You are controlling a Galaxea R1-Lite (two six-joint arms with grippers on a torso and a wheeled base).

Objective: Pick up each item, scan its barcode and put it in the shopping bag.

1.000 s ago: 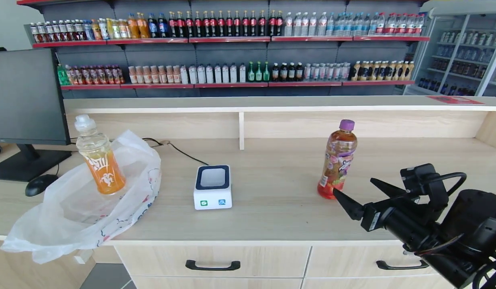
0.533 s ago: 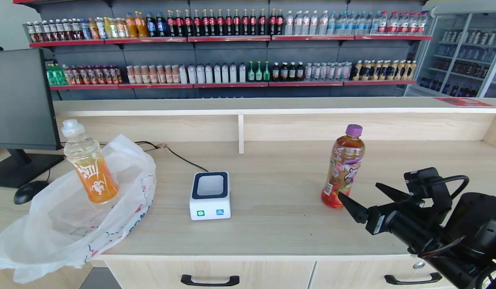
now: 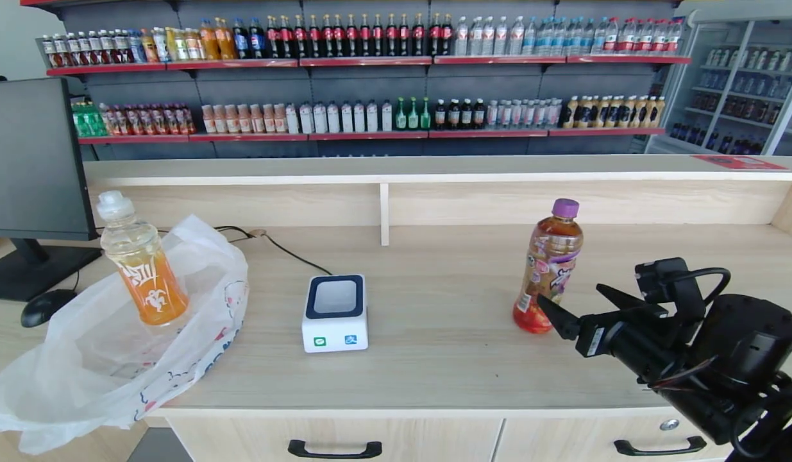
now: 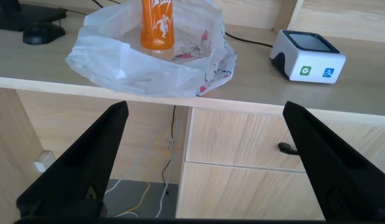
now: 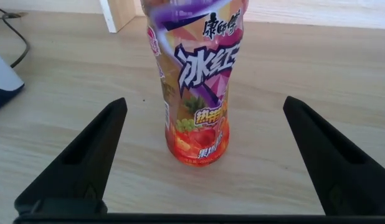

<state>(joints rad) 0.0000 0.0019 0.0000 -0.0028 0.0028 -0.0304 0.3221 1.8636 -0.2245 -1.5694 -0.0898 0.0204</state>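
Purple-cap bottle (image 3: pixel 549 266) stands upright, right side of counter (image 3: pixel 434 359); label w/ white characters & fruit pic. Right gripper (image 3: pixel 570 294), fingers apart, just near of it. Orange bottle (image 3: pixel 142 263) in shopping bag (image 3: pixel 81 378), left. Left gripper (image 4: pixel 205 106) fingers apart too.

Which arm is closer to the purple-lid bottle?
Right. The right end effector is just short of the bottle; the left end effector is in front of the counter near the bag.
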